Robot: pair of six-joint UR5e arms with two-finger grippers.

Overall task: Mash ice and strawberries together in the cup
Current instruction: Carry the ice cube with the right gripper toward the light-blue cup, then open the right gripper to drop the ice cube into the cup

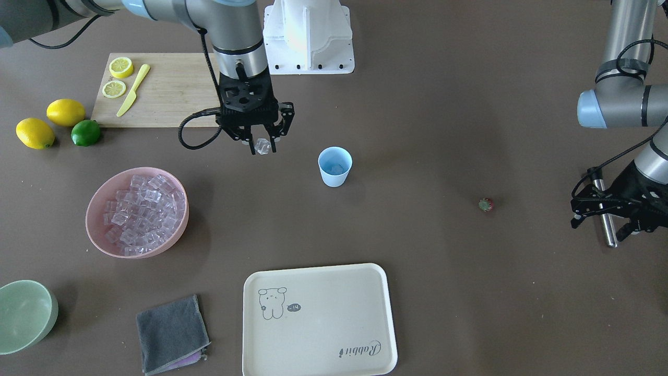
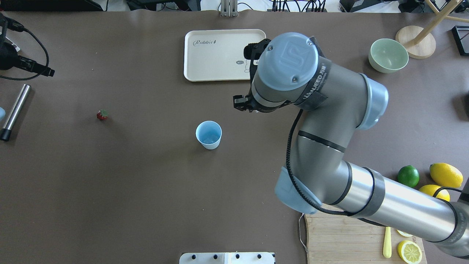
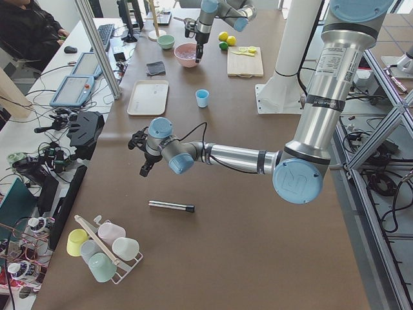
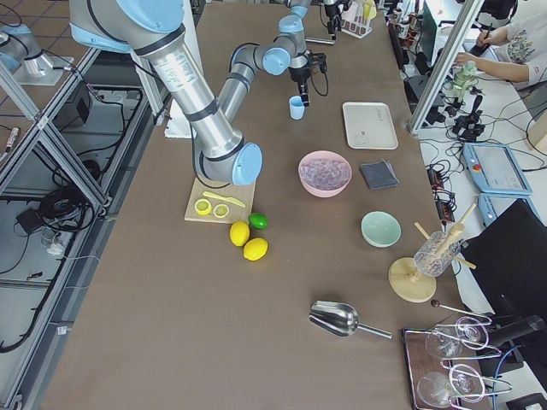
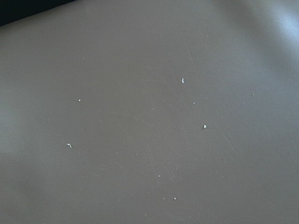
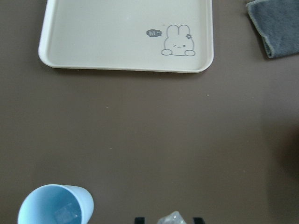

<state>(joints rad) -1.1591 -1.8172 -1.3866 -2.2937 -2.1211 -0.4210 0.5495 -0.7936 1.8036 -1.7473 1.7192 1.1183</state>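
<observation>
The light-blue cup (image 1: 334, 166) stands upright mid-table with ice (image 1: 337, 168) in its bottom. My right gripper (image 1: 263, 149) hovers to its side, between the cup and the pink bowl (image 1: 99, 206) full of ice cubes (image 1: 143, 214), and is shut on one clear ice cube (image 1: 262, 145). In the right wrist view that cube (image 6: 170, 218) sits between the fingertips, right of the cup (image 6: 56, 205). The small red strawberry (image 1: 486, 204) lies alone on the table. My left gripper (image 1: 600, 224) is open and empty beyond the strawberry, above a metal rod (image 2: 14, 112).
A cream tray (image 1: 318, 318) and a grey cloth (image 1: 172, 334) lie at the operators' edge. A pale green bowl (image 1: 23, 313) stands at that corner. A cutting board (image 1: 162, 89) holds lemon slices and a yellow knife; two lemons (image 1: 49, 122) and a lime (image 1: 86, 132) lie beside it.
</observation>
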